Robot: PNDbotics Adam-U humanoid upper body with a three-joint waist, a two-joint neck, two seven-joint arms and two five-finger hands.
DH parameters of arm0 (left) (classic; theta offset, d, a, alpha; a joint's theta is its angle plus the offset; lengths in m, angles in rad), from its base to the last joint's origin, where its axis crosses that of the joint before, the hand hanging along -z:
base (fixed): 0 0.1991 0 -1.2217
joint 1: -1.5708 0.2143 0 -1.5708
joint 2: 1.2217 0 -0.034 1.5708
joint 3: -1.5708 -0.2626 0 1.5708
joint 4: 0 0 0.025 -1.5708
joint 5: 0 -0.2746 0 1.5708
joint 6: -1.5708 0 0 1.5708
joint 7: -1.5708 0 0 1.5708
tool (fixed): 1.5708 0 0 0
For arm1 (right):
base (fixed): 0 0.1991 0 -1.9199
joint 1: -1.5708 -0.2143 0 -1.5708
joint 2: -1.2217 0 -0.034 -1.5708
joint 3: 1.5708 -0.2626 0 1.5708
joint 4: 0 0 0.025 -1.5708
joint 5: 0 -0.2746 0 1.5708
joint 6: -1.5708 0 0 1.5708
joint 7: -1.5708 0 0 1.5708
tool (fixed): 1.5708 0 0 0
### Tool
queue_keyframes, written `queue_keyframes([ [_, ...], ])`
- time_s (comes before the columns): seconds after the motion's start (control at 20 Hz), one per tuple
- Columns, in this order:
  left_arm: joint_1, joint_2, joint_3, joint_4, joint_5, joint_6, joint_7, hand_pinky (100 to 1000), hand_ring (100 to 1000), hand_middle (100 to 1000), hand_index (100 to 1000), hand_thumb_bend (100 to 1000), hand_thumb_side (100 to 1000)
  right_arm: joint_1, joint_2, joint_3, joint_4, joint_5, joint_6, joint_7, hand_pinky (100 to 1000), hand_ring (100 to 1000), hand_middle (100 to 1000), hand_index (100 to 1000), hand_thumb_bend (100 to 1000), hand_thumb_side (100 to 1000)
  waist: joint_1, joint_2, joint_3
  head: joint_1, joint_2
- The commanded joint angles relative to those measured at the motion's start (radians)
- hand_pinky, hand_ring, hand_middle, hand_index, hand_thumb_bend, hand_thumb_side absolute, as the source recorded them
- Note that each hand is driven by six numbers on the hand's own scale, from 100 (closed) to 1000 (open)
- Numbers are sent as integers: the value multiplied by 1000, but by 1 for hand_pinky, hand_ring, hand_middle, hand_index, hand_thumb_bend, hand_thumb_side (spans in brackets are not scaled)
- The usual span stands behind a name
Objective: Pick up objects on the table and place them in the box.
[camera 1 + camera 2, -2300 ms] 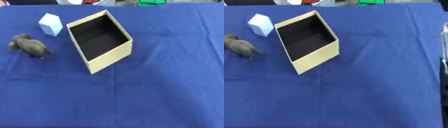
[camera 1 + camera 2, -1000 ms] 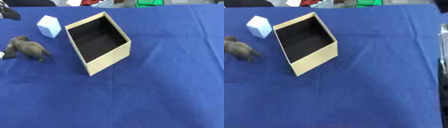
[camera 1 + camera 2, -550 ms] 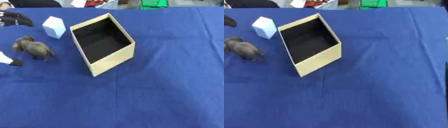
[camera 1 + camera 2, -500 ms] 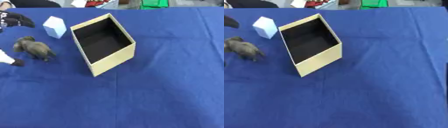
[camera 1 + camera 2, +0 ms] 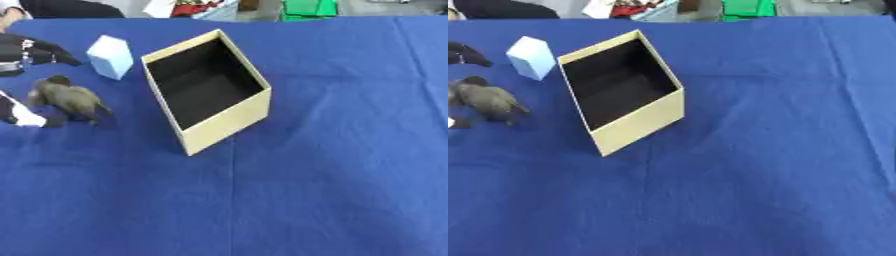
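The table wears a matt blue cloth, softly creased. The box looks like cream cardboard, smooth outside, with a dull black lining. At far left, the pale block has a smooth, faintly glossy skin. The grey-brown animal looks matt. The left hand shows glossy black plastic.

A creased blue cloth covers the bench from near edge to far. Beyond its far edge sit a green thing and some red-and-white clutter, under even light.
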State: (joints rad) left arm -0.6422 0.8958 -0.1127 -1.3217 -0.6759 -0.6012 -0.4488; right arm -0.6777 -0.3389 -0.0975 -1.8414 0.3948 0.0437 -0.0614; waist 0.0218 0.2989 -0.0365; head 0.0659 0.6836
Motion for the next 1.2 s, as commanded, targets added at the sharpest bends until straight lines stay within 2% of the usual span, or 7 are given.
queue_keyframes([
  [0.05, -27, 18, 6, 21, -12, -4, 11, 816, 844, 841, 954, 491, 422, -17, -11, -1, -10, -4, -3, 3, 874, 949, 757, 949, 100, 794, 1, -17, -1, 4, -13],
  [0.7, -58, -5, -8, 82, -118, -7, 50, 822, 854, 846, 927, 522, 427, -22, -12, -1, -9, -12, -3, 4, 875, 950, 756, 950, 100, 795, 1, -8, -9, 12, -19],
  [0.95, -62, -15, -9, 113, -144, -6, 60, 820, 850, 837, 911, 453, 400, -23, -13, -2, -7, -15, -3, 2, 875, 951, 756, 950, 100, 796, 1, -4, -12, 14, -23],
  [1.2, -62, -23, -13, 123, -149, -8, 62, 804, 835, 799, 869, 307, 341, -24, -14, -3, -5, -19, -3, 1, 875, 951, 756, 951, 100, 797, 0, -1, -14, 16, -24],
])
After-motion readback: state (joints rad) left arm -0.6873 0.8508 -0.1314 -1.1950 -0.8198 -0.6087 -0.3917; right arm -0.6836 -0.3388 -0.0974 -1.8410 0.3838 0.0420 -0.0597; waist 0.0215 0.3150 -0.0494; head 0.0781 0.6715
